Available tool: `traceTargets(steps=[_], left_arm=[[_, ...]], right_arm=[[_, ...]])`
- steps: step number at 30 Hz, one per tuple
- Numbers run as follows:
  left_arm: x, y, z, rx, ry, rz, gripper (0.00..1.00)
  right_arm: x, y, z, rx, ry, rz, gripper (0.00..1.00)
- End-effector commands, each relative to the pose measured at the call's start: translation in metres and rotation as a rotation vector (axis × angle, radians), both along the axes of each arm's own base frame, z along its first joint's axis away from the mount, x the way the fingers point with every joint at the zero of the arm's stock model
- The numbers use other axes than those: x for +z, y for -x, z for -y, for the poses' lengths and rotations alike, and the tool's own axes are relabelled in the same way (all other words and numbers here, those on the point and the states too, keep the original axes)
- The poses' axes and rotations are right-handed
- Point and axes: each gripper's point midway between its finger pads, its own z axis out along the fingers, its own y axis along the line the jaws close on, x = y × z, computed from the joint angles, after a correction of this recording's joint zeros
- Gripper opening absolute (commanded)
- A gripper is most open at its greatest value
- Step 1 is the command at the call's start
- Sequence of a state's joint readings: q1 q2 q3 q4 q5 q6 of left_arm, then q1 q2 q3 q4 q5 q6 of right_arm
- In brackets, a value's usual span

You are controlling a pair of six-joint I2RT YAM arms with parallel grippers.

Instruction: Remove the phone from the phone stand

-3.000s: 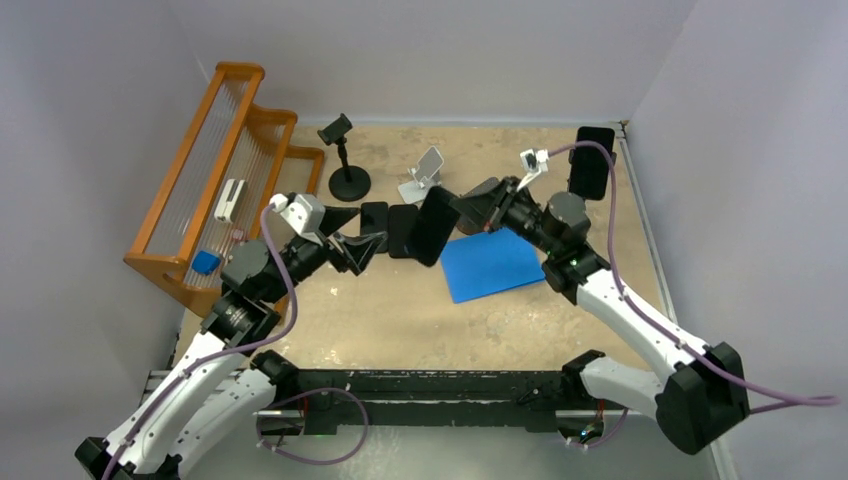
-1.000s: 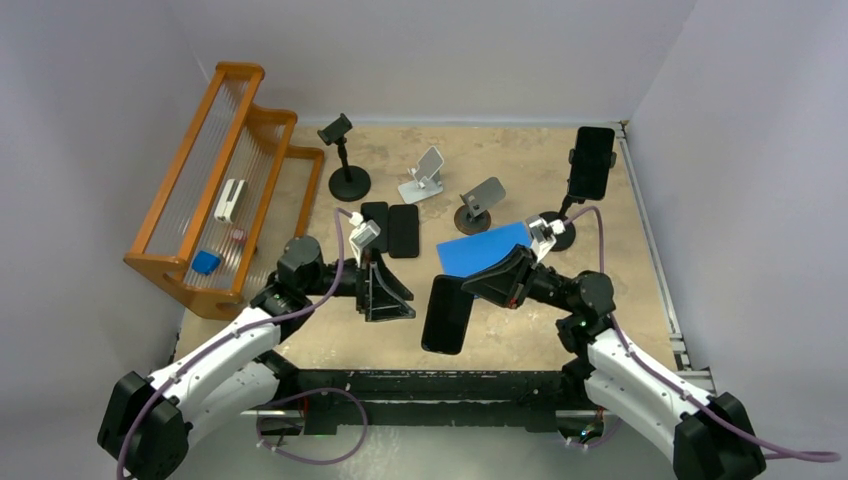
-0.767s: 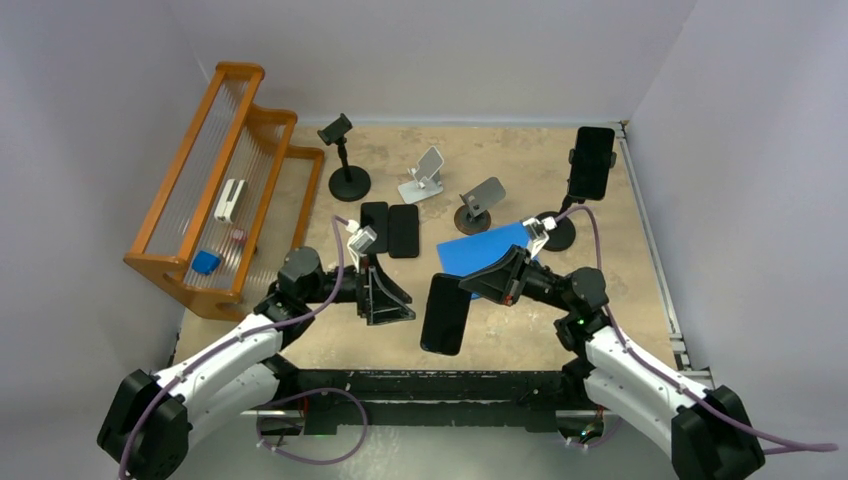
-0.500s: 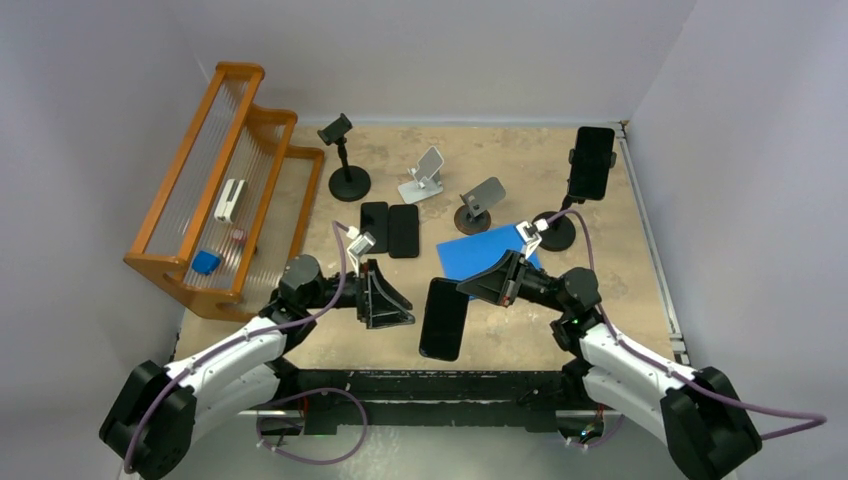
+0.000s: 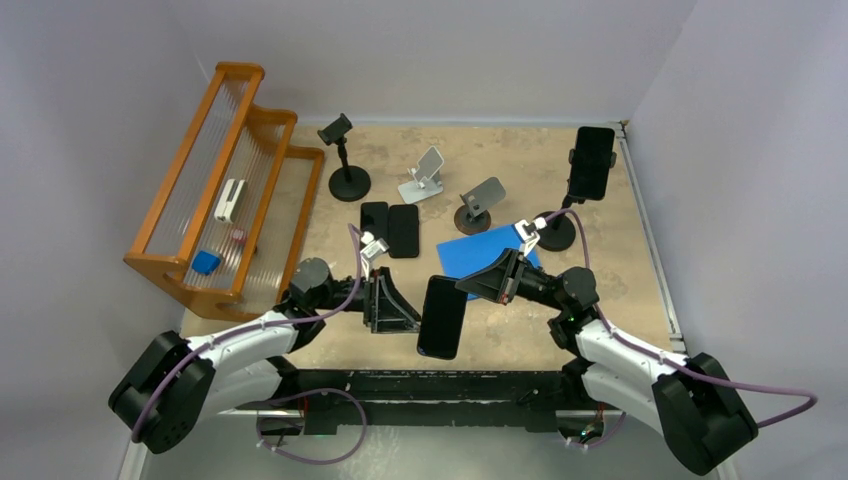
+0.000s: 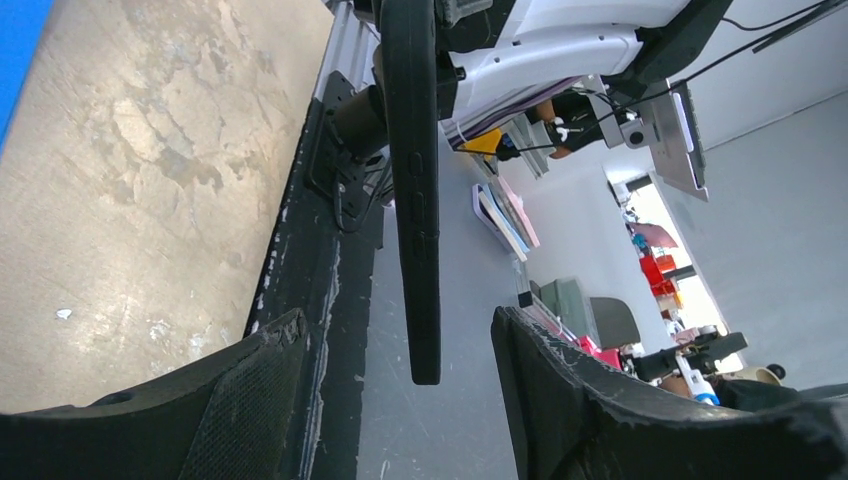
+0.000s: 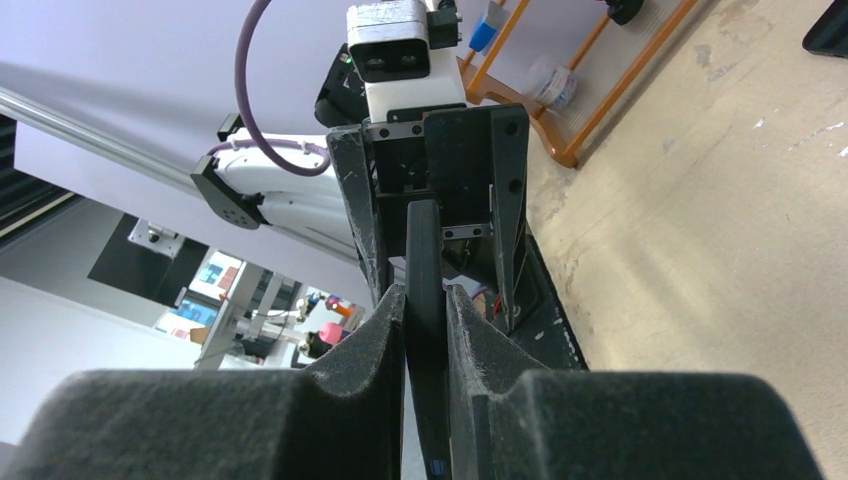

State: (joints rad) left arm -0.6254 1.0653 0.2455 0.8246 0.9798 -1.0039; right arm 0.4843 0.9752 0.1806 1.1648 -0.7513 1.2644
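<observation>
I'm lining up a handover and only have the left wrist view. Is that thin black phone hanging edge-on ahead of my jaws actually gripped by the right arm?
Observer: Yes. In the right wrist view the right arm's foam pads press on both faces of the black phone.
Operator: Good. Are any phones on stands out there? I see none from here.
Observer: One. From above, a second black phone sits upright in the tall black stand at the table's far right corner.
</observation>
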Motion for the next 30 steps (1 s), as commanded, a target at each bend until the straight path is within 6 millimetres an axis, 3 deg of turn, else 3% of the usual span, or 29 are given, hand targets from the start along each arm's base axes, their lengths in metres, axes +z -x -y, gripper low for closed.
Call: traceTargets(steps=[1, 30], left_arm=[[0.015, 0.002, 0.005, -0.024, 0.051, 0.073, 0.65], [0.013, 0.013, 0.025, -0.085, 0.045, 0.064, 0.36]], right_arm=[[0.027, 0.001, 0.000, -0.003, -0.069, 0.079, 0.00], [0.016, -0.004, -0.003, -0.032, -0.058, 0.041, 0.00]])
